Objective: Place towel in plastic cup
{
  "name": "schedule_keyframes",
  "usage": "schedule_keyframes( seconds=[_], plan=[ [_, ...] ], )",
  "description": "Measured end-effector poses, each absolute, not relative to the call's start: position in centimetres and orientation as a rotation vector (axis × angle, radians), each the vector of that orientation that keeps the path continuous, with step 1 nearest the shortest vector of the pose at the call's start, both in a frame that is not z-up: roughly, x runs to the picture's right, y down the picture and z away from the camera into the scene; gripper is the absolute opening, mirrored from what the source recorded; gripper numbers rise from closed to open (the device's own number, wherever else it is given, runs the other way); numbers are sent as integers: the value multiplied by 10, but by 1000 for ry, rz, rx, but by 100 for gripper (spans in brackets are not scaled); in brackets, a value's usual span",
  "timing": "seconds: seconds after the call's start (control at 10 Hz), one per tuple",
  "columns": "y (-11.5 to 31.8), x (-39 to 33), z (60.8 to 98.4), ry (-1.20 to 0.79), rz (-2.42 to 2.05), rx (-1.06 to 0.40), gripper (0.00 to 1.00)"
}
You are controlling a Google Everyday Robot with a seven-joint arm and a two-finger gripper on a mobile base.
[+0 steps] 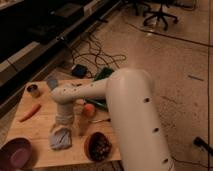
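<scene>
Gripper [64,124] stood directly above the crumpled towel [60,139], wrist pointing steeply down at it. Contact could not be determined; the claw was mostly open.

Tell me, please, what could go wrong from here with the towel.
The tool hangs over the crumpled towel, hiding part of it; a grasp might catch only a fold. Carrying it to the cup at the far edge of the table, the arm could knock the orange fruit.

You're in a dim room: speckled floor [170,70], black cables [92,52] tangled beside dark shelves [35,30], an office chair [160,12] far back. Your claw [62,125] hangs over the wooden bench [42,127].
</scene>
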State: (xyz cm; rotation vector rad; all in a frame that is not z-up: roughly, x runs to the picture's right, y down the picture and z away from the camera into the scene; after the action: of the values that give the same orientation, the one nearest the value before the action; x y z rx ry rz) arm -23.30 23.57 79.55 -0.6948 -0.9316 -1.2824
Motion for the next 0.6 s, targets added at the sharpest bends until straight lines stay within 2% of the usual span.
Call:
schedule_keyframes(
  seconds=[0.3,0.5,0.6],
  plan=[
    [239,-236,800,-963,-1265,-725,38],
    [243,-237,805,-930,-1250,-812,15],
    [243,-237,806,-914,-1234,-839,8]
  ],
)
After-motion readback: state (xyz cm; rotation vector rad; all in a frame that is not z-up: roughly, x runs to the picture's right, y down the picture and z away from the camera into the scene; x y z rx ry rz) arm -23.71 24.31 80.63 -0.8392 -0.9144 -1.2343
